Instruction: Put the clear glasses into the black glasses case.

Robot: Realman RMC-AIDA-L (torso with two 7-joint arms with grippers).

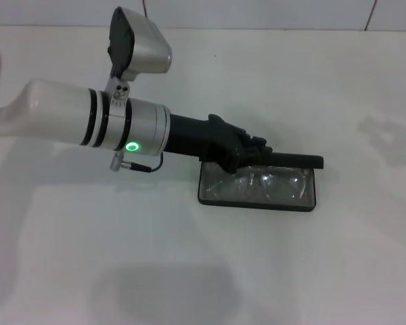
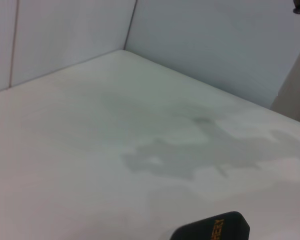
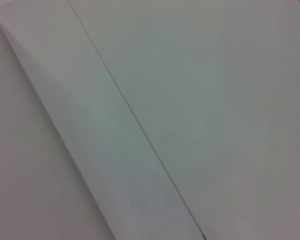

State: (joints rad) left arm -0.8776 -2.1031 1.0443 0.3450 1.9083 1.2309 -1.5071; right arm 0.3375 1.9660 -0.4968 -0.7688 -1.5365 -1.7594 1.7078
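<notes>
clear glasses [image 1: 267, 183] inside black glasses case [image 1: 257, 202]

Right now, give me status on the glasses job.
Left gripper at the black glasses case, by its raised lid. Clear glasses lying inside the case. Right gripper out of view. Nothing in the way.

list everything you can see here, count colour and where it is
black glasses case: one, matte black with its lid up at the far edge, on the table right of centre; a corner of the lid with gold lettering shows in the left wrist view
clear glasses: one pair, transparent, lying inside the open case
table: one, white, across the whole head view
walls: pale grey panels, meeting at a corner behind the table
left arm: one, white and silver with a green light, reaching in from the left
left gripper: one, black, at the case's rear left edge, over the glasses
</notes>
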